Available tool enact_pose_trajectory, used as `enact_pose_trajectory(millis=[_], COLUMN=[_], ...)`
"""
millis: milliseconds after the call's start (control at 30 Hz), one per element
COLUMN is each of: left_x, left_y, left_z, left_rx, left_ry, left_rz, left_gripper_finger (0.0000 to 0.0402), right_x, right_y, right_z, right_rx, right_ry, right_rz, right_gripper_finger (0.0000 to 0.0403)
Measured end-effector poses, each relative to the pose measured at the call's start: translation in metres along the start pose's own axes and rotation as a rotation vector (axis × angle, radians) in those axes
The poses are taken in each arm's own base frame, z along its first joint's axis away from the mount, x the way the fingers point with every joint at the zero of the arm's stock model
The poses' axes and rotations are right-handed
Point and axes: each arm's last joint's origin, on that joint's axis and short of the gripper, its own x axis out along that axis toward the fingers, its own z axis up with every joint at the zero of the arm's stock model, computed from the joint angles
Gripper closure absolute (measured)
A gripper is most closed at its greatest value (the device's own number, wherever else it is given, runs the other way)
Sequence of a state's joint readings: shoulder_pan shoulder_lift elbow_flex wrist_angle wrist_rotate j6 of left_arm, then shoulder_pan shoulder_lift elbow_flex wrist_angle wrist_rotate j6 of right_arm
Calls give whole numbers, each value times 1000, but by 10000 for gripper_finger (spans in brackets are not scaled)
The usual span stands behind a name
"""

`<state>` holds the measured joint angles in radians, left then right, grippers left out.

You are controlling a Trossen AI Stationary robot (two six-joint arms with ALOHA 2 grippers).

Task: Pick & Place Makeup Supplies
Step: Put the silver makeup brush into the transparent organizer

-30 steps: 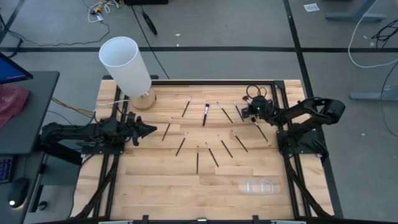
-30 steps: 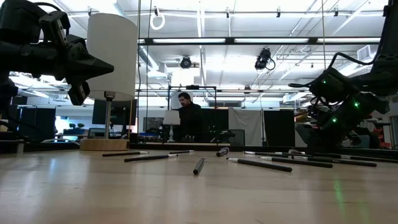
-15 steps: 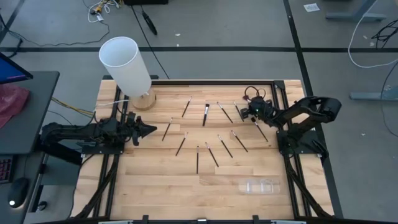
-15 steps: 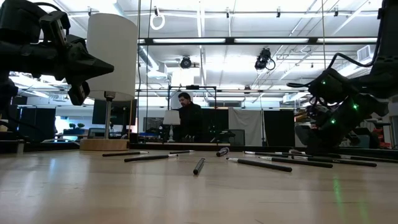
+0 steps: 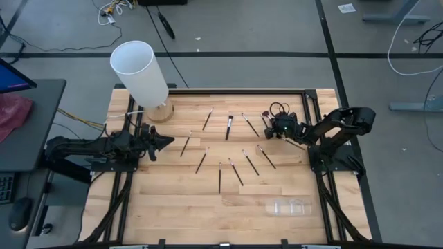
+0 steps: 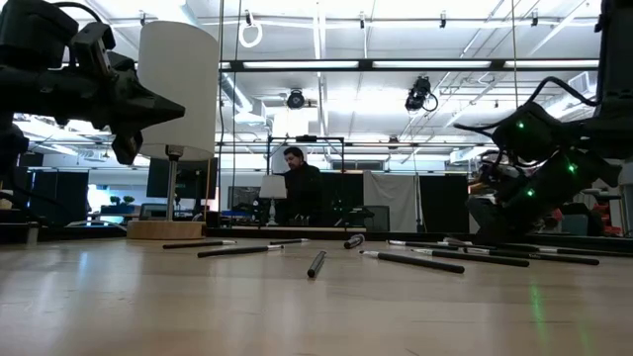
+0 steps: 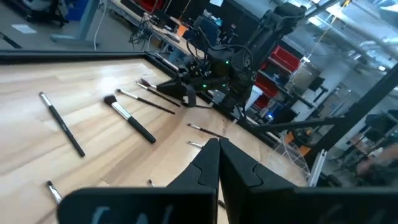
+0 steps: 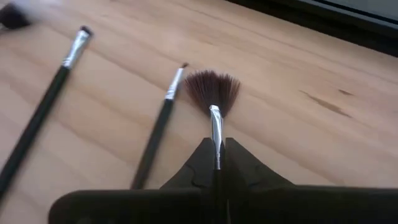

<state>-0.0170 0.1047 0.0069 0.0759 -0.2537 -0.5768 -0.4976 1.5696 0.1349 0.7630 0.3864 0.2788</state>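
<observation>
Several thin dark-handled makeup brushes (image 5: 228, 127) lie flat and scattered on the wooden table (image 5: 173, 200). My right gripper (image 5: 271, 126) is low over the table's far right part. It is shut on a fan brush (image 8: 211, 90), whose brown bristles spread out ahead of the fingertips. Two more brushes (image 8: 158, 127) lie beside it. My left gripper (image 5: 166, 140) hovers shut above the table's left side, pointing level toward the right, with nothing between its fingers (image 7: 217, 149). My right gripper pinches the fan brush at its silver ferrule (image 8: 216, 127) between the two fingertips. The fingers slant down from the table's right side and lie along the brush, whose fan points away from them. The handle is hidden behind the fingers. Whether the bristles touch the wood I cannot tell.
A tall white cylinder (image 5: 140, 72) on a round wooden base stands at the far left corner. A clear plastic piece (image 5: 289, 206) lies near the front right. Black frame rails (image 5: 315, 124) run along the table's sides. A person (image 6: 300, 193) stands in the room beyond.
My right gripper has moved a little toward the table's left and tipped. The brush that lay slanting just near-right of it no longer lies there; it has swung round with the gripper.
</observation>
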Motion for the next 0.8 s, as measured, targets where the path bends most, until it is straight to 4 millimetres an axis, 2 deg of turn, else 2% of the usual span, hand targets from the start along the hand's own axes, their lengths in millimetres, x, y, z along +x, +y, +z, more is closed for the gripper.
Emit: enact_pose_trajectory(millis=[533, 800], left_x=[0, 7], left_y=[-6, -8], left_z=[6, 6], left_rx=[309, 467], left_ry=[-59, -59], left_rz=[-76, -81], left_gripper_finger=[394, 394], right_x=[-4, -35], right_y=[6, 37], right_z=[17, 36], right_rx=[-14, -7], right_ry=[-149, -344], right_rz=[39, 244], right_gripper_finger=[392, 392])
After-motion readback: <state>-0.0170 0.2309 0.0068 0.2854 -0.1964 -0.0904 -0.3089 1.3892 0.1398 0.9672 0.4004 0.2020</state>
